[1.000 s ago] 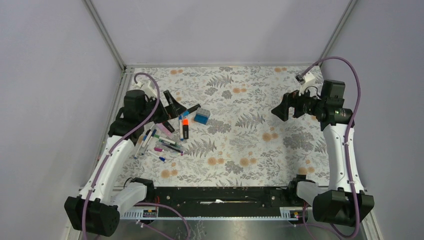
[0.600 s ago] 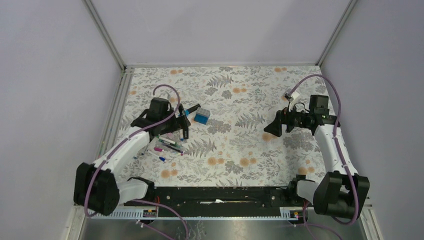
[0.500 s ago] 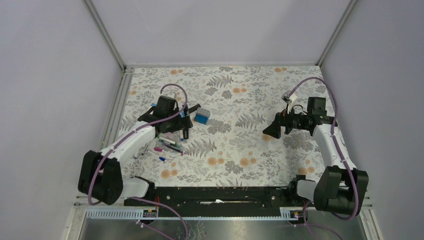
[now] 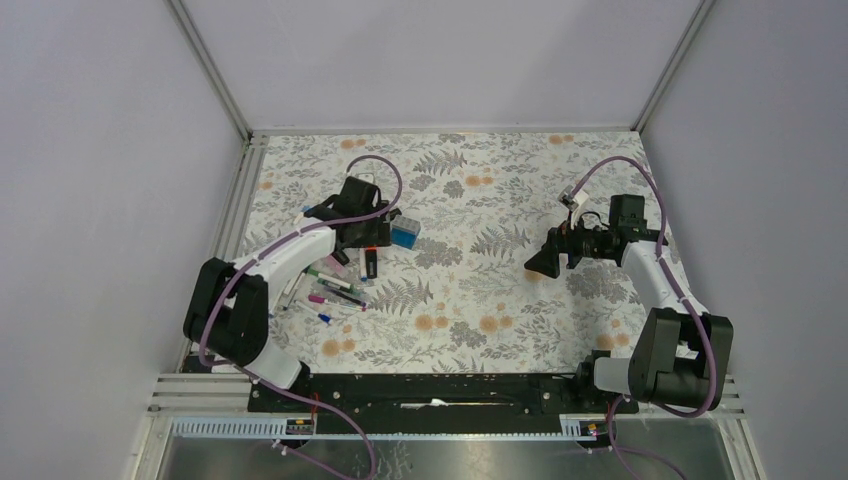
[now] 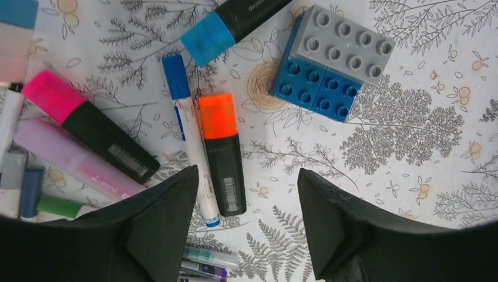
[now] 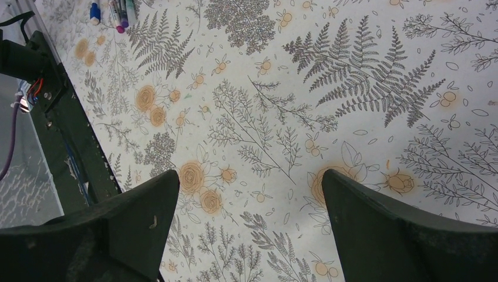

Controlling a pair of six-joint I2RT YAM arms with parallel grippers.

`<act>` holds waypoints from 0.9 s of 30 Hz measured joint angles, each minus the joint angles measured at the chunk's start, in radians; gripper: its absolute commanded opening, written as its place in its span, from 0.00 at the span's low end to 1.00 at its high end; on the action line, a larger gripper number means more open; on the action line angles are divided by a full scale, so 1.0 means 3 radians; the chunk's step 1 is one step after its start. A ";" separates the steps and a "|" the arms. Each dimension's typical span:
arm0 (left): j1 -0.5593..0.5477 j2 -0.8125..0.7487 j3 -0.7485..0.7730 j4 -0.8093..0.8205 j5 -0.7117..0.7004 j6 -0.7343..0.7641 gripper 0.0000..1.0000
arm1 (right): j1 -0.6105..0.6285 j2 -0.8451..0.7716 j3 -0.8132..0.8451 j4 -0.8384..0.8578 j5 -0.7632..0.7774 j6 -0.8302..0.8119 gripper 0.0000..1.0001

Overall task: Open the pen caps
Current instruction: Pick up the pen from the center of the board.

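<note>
Several capped pens and highlighters lie in a pile [image 4: 330, 285] at the table's left. In the left wrist view I see an orange cap [image 5: 218, 116] on a black highlighter, a slim blue cap [image 5: 175, 76] on a white pen, a chunky blue cap [image 5: 207, 38] and a pink cap [image 5: 53, 96]. My left gripper [image 5: 248, 173] hovers open above the orange highlighter's barrel end, which lies just inside the left finger, not gripped. My right gripper [image 6: 249, 176] stands open over bare floral cloth at the right [image 4: 543, 265].
A blue-and-grey brick block [image 5: 332, 61] sits right of the pens [image 4: 404, 235]. A pale pink highlighter [image 5: 70, 158] and thin green and purple pens [image 5: 202, 261] lie near the left finger. The black rail [image 4: 430, 390] runs along the near edge.
My left arm has dropped lower and shifted slightly right to over the orange highlighter, and its jaws have narrowed. The right gripper has dropped lower and shifted slightly left.
</note>
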 measured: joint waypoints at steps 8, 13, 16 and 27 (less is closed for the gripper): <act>0.0000 0.0251 0.0121 -0.0009 -0.0056 0.0053 0.59 | 0.0000 0.0003 0.0000 -0.0001 0.0027 -0.0074 0.98; 0.0000 0.0387 0.0193 -0.0042 -0.0130 0.0132 0.61 | 0.0000 0.0003 0.0000 0.0000 0.0028 -0.0086 0.98; 0.0001 0.0501 0.0374 -0.0106 -0.0189 0.0320 0.63 | 0.0000 0.0003 0.0000 0.0000 0.0028 -0.0098 0.98; 0.0211 0.0982 0.1347 -0.0338 -0.0053 0.1593 0.73 | 0.0000 0.0015 0.0000 0.0000 0.0029 -0.0134 0.98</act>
